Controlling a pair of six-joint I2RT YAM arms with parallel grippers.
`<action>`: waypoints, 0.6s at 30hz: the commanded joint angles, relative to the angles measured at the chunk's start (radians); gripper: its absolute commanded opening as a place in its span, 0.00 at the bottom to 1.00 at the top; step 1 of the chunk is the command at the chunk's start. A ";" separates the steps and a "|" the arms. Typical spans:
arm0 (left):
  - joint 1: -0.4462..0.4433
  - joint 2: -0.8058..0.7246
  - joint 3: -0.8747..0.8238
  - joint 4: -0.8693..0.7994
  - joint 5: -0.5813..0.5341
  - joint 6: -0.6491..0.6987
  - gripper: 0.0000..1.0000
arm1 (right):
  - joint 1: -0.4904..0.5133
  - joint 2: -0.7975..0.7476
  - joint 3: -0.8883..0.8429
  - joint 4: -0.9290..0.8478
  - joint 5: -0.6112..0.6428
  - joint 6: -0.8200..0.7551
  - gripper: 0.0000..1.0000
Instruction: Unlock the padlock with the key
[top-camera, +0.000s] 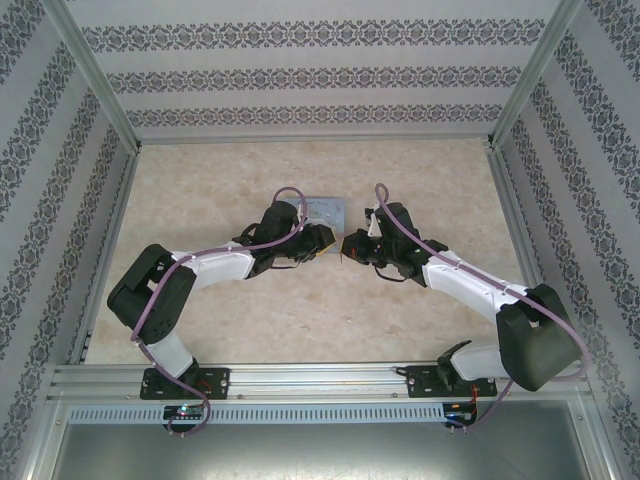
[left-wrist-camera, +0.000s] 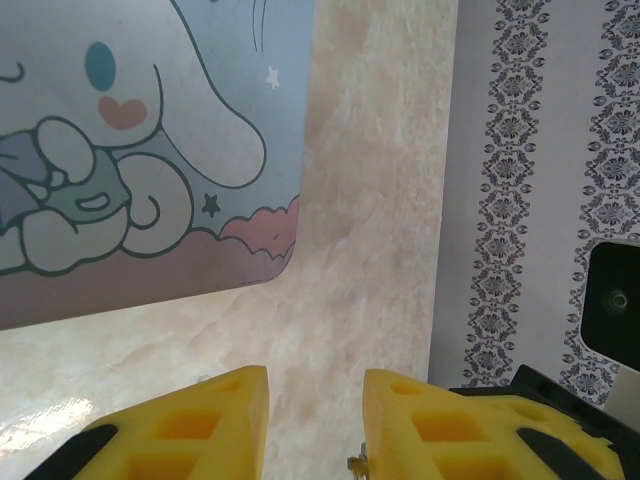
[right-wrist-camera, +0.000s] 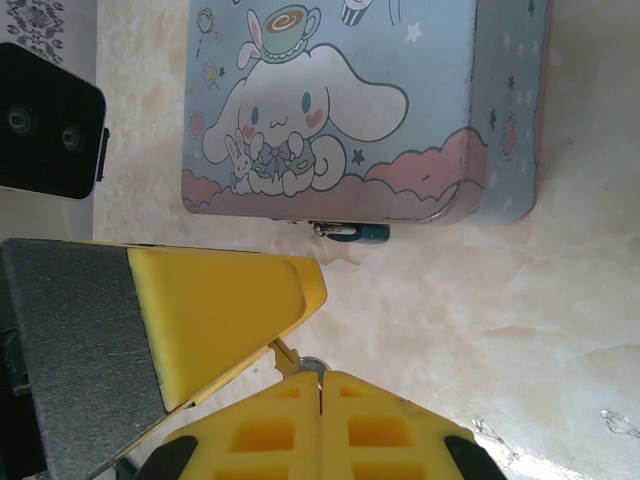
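Padlock (right-wrist-camera: 352, 232), tiny, with a dark teal body and a silvery shackle, hangs off the lower edge of the pastel-blue tin box (right-wrist-camera: 350, 110), just right of centre in the right wrist view and well above the fingers there. Furthest left is the left gripper (left-wrist-camera: 315, 390). It is released, its two yellow fingers parted, with bare marbled table (left-wrist-camera: 350, 250) showing through the gap and nothing clamped between them. The box's cartoon lid sits in the upper left of its view. From overhead, the two grippers meet nearly tip to tip at mid frame, just in front of the box. To the right, the right gripper (right-wrist-camera: 320, 385) is clenched, fingers pressed flat together on a small metal key (right-wrist-camera: 303, 362) whose end pokes out of the tips. One left finger (right-wrist-camera: 220, 310) slants in just beside the key; whether they touch I cannot tell.
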 joint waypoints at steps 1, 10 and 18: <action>-0.011 0.010 0.029 0.022 -0.013 -0.001 0.30 | 0.012 0.005 -0.004 0.030 -0.021 0.017 0.00; -0.013 0.011 0.032 0.026 -0.011 -0.006 0.21 | 0.014 0.008 -0.008 0.038 -0.030 0.019 0.00; -0.015 0.015 0.035 0.030 -0.011 -0.003 0.00 | 0.015 0.006 -0.015 0.041 -0.033 0.018 0.00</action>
